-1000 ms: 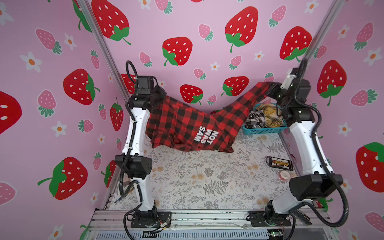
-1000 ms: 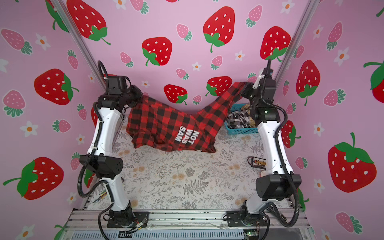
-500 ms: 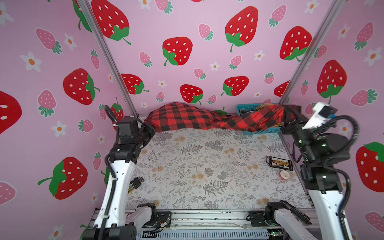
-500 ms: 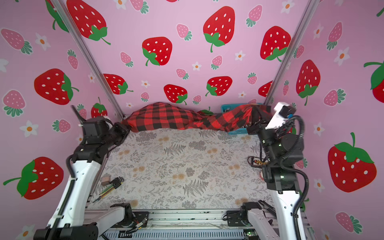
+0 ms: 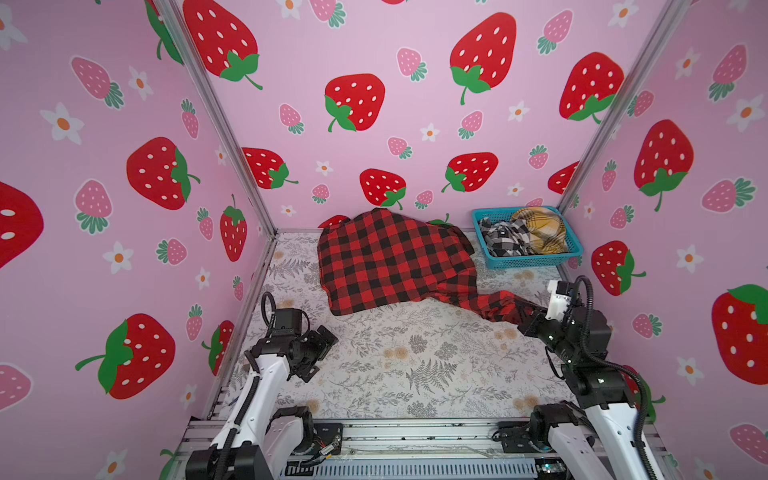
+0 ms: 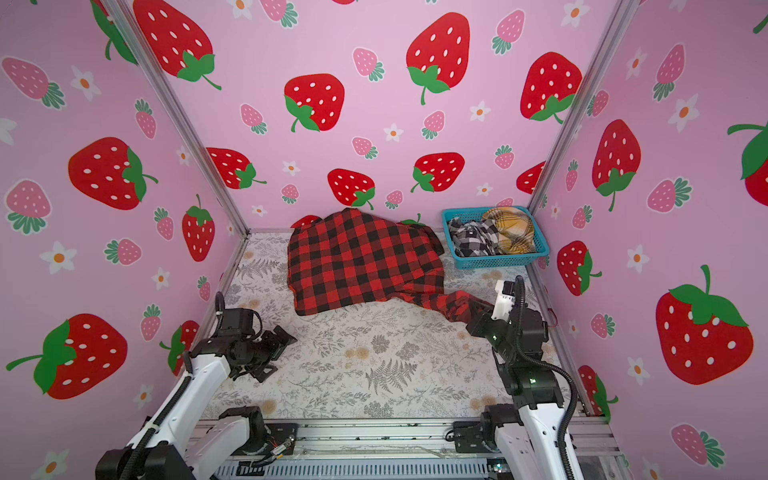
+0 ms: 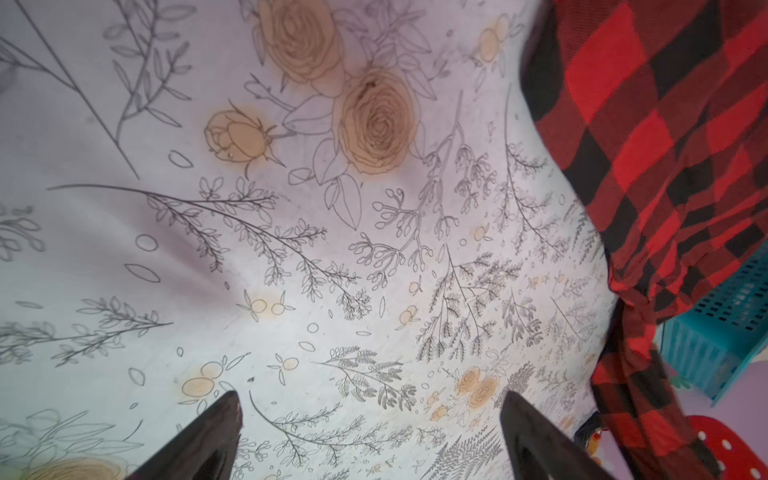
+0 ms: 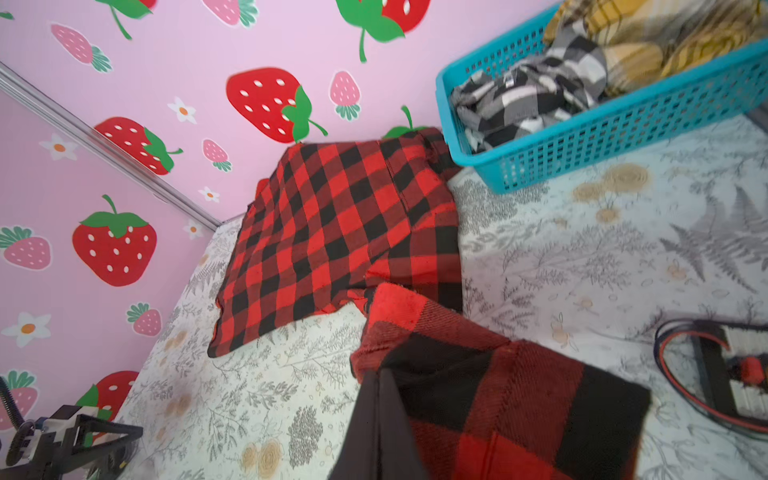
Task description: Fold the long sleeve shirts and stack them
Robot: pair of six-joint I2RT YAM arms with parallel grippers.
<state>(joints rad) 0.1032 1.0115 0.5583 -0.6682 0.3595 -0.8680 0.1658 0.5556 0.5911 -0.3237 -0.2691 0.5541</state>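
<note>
Though aloft before, shirt (image 5: 390,266) (mostly) flat

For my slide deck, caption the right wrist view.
Right gripper shut on the red-and-black shirt sleeve; teal basket holding two more shirts beyond.

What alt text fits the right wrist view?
The right tool is shut on a sleeve of the red-and-black shirt, whose body lies spread on the floral table. Beside it, a teal basket holds a black-and-white shirt and a mustard shirt.
</note>
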